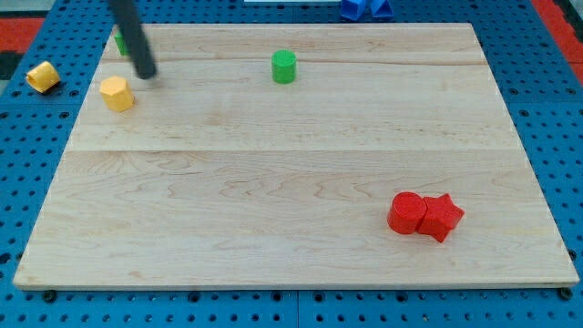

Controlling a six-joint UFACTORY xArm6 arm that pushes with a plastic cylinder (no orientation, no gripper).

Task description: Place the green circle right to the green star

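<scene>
**Near the top edge: green circle waiting, my tip off to its left**

Near the board's top edge, a little left of centre, the green circle (284,66) is standing alone on the wood, with nothing touching it. Far to its left, at the top-left corner, a sliver of green is showing just behind my rod; I am taking that to be the green star (119,42), though the rod is hiding most of it and I cannot make out its shape.

I am carrying no claw at all, so nothing is spread, pressed or pinching; I am working with a bare dark rod. My tip (147,75) is moving just over the wood just below and right of that green sliver, and just above and right of the yellow block (117,94), which looks roughly hexagonal.

The relation that matters: the circle is lying to the right of my tip, well apart, at about the same height on the board. It is already sitting to the star's right, but far off. By my judgement I am needing to get round to the circle's far, right side and push it leftward toward the star, stopping just beside it.

Further out, a red circle (406,213) and a red star (442,217) are touching each other at bottom right. A second yellow piece (42,76) is lying off the board on the blue pegboard (27,182), and something blue (366,8) is poking in at the top.

I am seeing no writing or labels anywhere.
</scene>
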